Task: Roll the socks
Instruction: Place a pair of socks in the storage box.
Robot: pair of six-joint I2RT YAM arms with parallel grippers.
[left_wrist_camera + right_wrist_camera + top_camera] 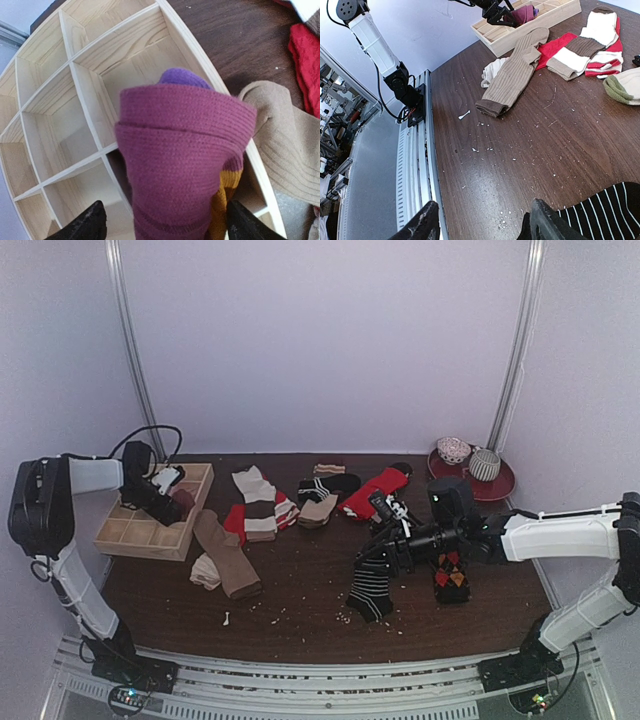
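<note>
Across the dark brown table point(300, 605), flecked with pale crumbs, a scatter of socks point(322, 508). At the left, a wooden box point(125, 532) split into compartments. At the far right, a red plate point(508, 486) with two rolled bundles point(453, 450) on it.

Just beside the box, a long tan sock point(228, 558) laid flat against a small white one. Toward the middle, cream-and-brown striped socks point(258, 505) lying over red fabric, and a red sock point(378, 488) farther right. Nearer the front edge, a black-and-white striped sock point(368, 592) with an argyle sock point(451, 576) close on its right.

Over the box, the left gripper point(167, 227), jaws open around a rolled magenta sock point(180, 150) (orange toe showing at the lower right, a purple tip poking out on top), the sock resting in a compartment along the rim nearest the tan sock.

Low over the table, the right gripper point(482, 225), jaws apart above bare wood, one finger just beside the black-and-white striped sock.
</note>
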